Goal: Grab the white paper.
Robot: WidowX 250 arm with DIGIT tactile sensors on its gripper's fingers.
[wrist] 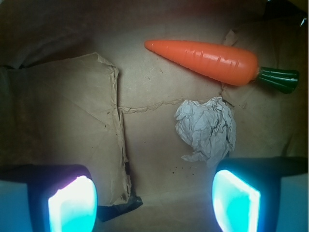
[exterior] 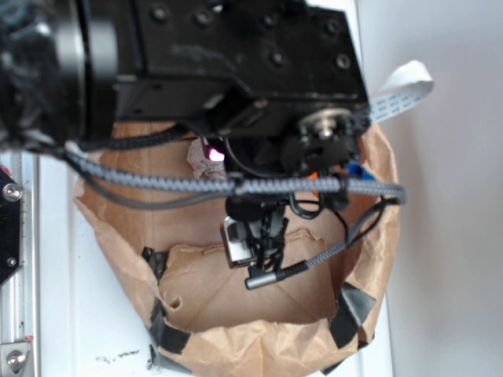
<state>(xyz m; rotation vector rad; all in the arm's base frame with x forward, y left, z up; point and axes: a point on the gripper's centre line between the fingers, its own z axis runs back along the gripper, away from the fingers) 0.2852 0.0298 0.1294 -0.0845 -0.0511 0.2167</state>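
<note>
In the wrist view the white paper [wrist: 207,128], a crumpled off-white ball with grey creases, lies on the brown floor of the paper bag, just below the orange carrot [wrist: 205,60]. My gripper [wrist: 154,203] is open, its two glowing cyan pads [wrist: 72,205] wide apart at the bottom edge, with only bag floor between them. The paper sits just above the right pad, apart from it. In the exterior view the gripper [exterior: 259,243] hangs down inside the bag and a scrap of the white paper [exterior: 200,161] shows behind the arm.
The brown paper bag [exterior: 369,259] surrounds the gripper with raised crumpled walls, taped with black tape [exterior: 350,310] at the corners. A folded flap of bag paper [wrist: 72,111] covers the floor on the left. The black arm body [exterior: 236,55] fills the top of the exterior view.
</note>
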